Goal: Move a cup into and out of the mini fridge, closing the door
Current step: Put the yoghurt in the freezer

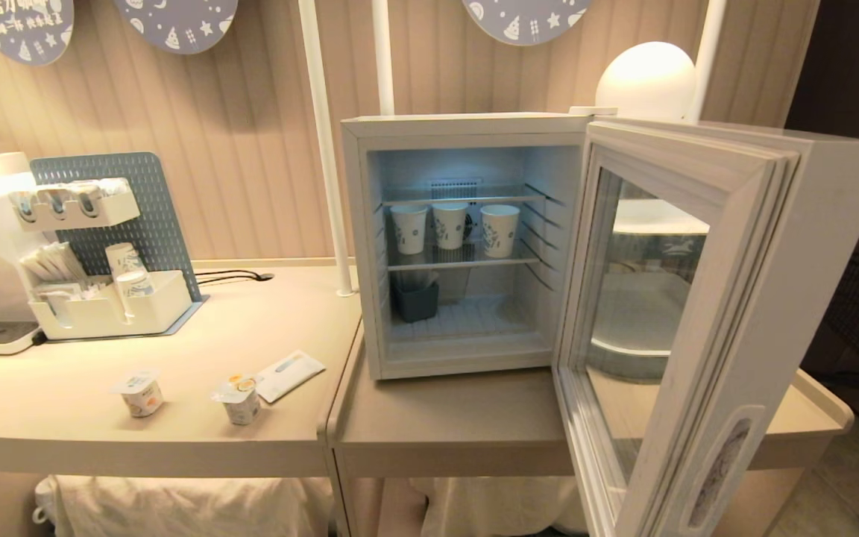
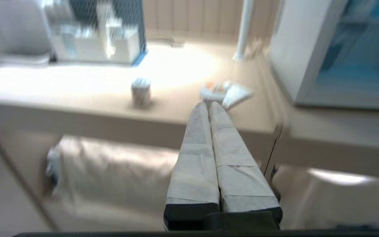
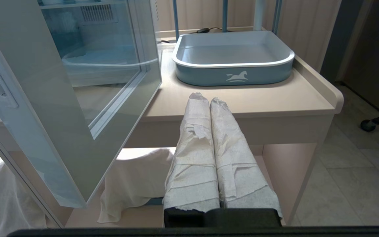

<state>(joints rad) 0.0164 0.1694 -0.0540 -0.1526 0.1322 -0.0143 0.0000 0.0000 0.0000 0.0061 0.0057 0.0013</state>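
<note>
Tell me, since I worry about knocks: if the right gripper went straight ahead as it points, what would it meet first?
Probably the blue-grey tray; the right gripper, fingers shut, points at it. The front edge of the beige counter lies below. Depth is unclear.

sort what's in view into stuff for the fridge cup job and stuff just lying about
For the job:
- boxy white mini fridge
- its glass-windowed door, swung open
- three white paper cups on its wire shelf

Lying about:
- two small yogurt pots
- flat white sachet
- blue-grey plastic tray
- white condiment organiser

Mini fridge [image 1: 467, 134] on the worktop [image 1: 444, 418], door [image 1: 705, 313] swung wide open, three cups [image 1: 450, 225] on the middle shelf.
</note>
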